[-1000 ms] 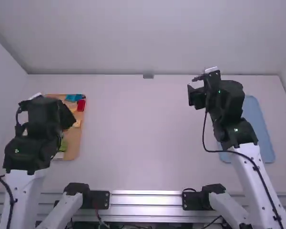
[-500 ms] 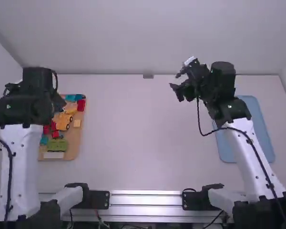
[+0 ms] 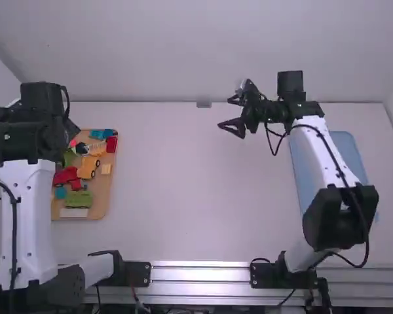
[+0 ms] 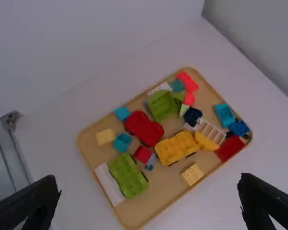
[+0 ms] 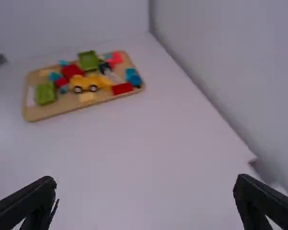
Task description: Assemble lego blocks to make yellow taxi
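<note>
Left gripper [image 3: 71,129], right gripper [image 3: 224,112] — jaws wide

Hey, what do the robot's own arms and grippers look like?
The left arm and right arm both have white links joined by chunky black joints, with a thin black cable running along each. The left gripper and right gripper are black too, each with two tapering fingers.
</note>
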Available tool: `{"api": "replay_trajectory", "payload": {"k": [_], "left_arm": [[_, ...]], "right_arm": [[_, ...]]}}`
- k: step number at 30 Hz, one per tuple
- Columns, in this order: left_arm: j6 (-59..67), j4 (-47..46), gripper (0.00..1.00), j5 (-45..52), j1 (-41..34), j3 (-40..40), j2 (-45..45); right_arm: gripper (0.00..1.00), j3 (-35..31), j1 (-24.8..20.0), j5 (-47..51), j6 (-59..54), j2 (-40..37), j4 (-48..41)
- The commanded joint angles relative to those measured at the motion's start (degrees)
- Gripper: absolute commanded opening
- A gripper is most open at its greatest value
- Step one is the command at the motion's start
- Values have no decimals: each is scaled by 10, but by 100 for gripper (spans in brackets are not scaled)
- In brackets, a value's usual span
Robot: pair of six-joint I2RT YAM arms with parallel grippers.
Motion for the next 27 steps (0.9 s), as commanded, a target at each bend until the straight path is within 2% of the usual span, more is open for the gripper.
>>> {"api": "replay_trajectory", "payload": {"k": [1,7,13,18,24,27], "left_arm": [[42,10,99,23,9,14,3],[67,23,99,103,68,14,37],[129,37,99,255,129,14,110],[134,43,99,261,137,16,165],[148,2,99,257,153,42,233],[211,26,99,279,162,39,244]], "right_arm": [[99,54,8,-101,-52,27,-31],[99,76,30,-61,-74,31,-53],[99,76,70,9,-119,6,-70],[99,76,77,47,-80,4,-43],[99,76,74,57,-64,4,-39],[99,76,73,57,-63,4,-39]]}}
